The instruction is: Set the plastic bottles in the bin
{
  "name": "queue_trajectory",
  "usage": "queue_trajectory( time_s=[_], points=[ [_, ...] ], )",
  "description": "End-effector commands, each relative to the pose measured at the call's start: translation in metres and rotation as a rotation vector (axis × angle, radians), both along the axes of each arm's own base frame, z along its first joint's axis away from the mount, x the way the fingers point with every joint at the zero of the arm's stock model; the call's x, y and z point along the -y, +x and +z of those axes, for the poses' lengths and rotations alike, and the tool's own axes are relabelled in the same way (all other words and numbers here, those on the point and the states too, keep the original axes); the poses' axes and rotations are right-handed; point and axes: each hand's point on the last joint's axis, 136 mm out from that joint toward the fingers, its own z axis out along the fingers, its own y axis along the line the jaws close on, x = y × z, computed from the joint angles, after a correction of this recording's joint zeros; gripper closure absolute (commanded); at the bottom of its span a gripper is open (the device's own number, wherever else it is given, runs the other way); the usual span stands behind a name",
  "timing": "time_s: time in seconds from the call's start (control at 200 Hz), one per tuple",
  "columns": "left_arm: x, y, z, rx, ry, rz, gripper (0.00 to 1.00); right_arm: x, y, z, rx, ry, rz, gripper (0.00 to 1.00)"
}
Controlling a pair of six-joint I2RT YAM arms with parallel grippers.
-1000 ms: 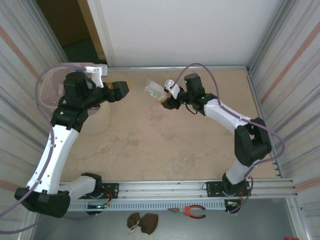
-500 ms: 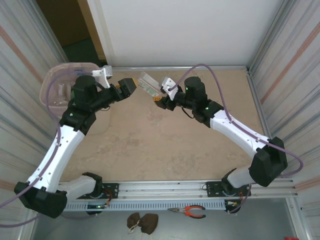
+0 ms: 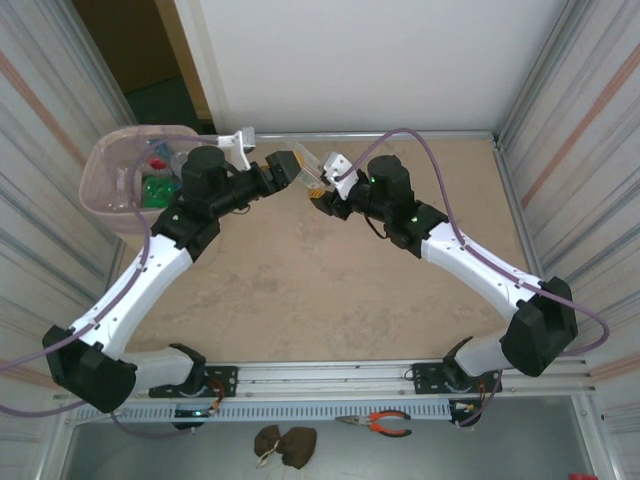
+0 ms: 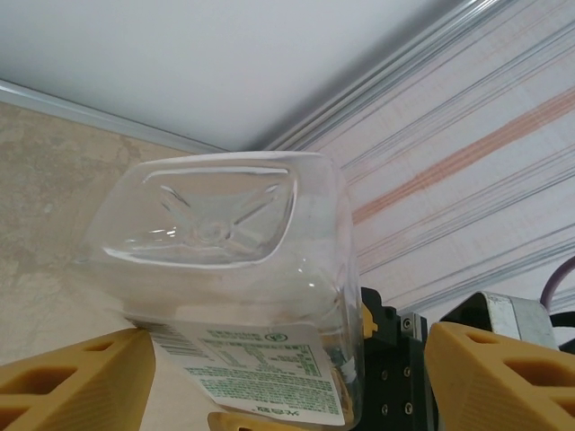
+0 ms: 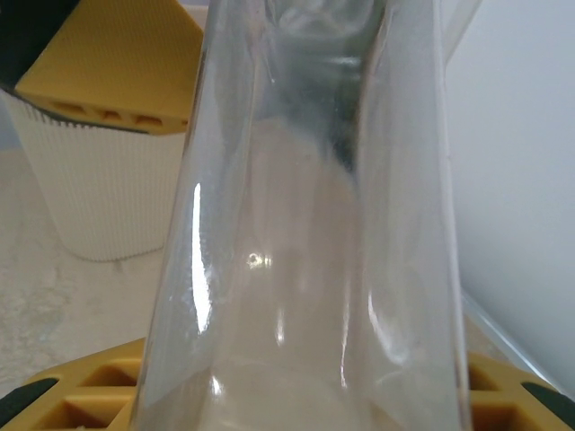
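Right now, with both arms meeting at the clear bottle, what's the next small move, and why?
Probably close the left gripper on the clear bottle. Its jaws flank the bottle's base with a gap showing on one side, while the right gripper is clamped on the bottle farther along. Once the left grips, the right can let go, and the bin sits on the left arm's side.
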Motion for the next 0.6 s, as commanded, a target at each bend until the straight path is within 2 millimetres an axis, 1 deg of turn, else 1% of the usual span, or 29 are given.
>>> queue_trajectory(
  time_s=[0.0, 0.085, 0.21, 0.336, 0.411, 0.541, 0.596],
  points=[
    [0.004, -0.001, 0.035, 0.088, -0.074, 0.004, 0.23, -0.008, -0.018, 0.037, 0.085, 0.048, 0.047, 0.62],
    [0.0, 0.001, 0.031, 0.081, -0.063, 0.036, 0.23, -0.007, -0.018, 0.04, 0.096, 0.052, 0.035, 0.62],
    [-0.012, 0.001, 0.026, 0.068, -0.044, 0.104, 0.17, -0.004, -0.019, 0.044, 0.105, 0.06, 0.023, 0.62],
    [-0.021, 0.0, 0.027, 0.072, -0.029, 0.147, 0.15, -0.003, -0.026, 0.048, 0.112, 0.072, 0.037, 0.62],
    [-0.023, 0.0, 0.029, 0.081, -0.034, 0.153, 0.15, -0.003, -0.029, 0.05, 0.109, 0.088, 0.05, 0.62],
    [-0.02, 0.002, 0.028, 0.069, -0.026, 0.147, 0.15, -0.003, -0.033, 0.054, 0.11, 0.1, 0.06, 0.62],
    [-0.019, 0.002, 0.028, 0.071, -0.041, 0.142, 0.17, -0.004, -0.034, 0.054, 0.107, 0.104, 0.068, 0.61]
  ],
)
